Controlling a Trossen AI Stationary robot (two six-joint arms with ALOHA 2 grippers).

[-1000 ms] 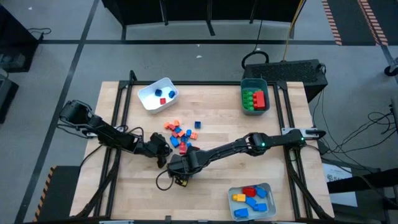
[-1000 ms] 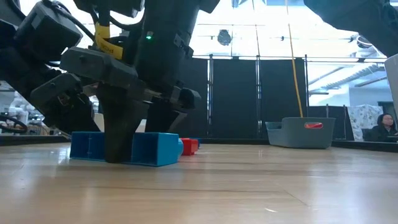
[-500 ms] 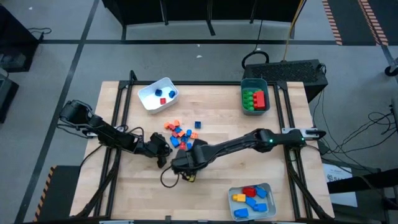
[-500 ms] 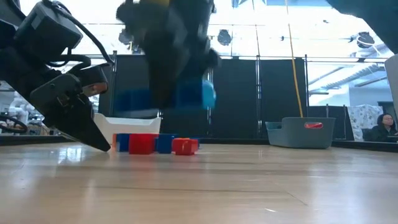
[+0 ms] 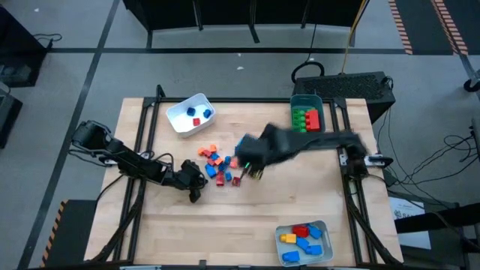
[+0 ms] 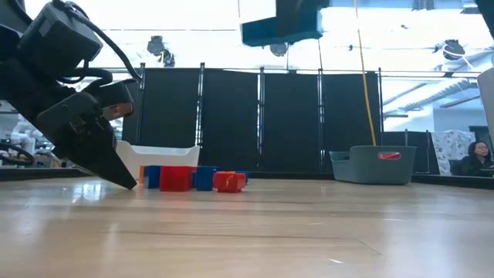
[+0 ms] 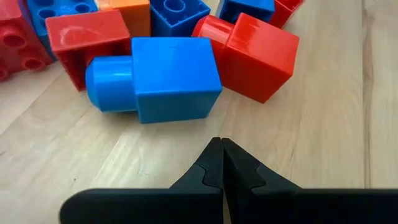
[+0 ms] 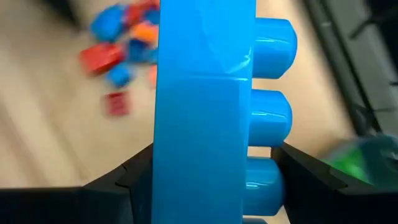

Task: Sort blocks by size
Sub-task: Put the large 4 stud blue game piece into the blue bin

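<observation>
My right gripper (image 5: 250,156) is shut on a long blue brick (image 8: 205,106), high above the table's middle; the low view shows the brick near the top (image 6: 282,29). A pile of small red, blue and orange blocks (image 5: 217,161) lies on the wood left of it. My left gripper (image 5: 196,192) is shut and empty, its tips down at the table just near-left of the pile. In its wrist view a small blue block (image 7: 168,78) and a red block (image 7: 255,53) lie on their sides just beyond the fingertips (image 7: 221,163). My right gripper pinches the long blue brick between its two fingers, one finger (image 8: 134,180) on the flat face (image 8: 168,155) opposite the studs, the other (image 8: 308,180) on the studded side (image 8: 264,180). The fingers lie across the brick. The brick is lifted clear of the table.
A white tray (image 5: 180,120) with small blocks stands at the far left. A teal tray (image 5: 307,100) with green and red bricks is at the far right. Another teal tray (image 5: 324,225) with blue, red and yellow bricks is at the near right.
My right gripper has lifted the long blue brick off the table near the pile and carried it fast up and toward the far right, toward the far teal tray. The brick now hangs high, clear of the wood.
</observation>
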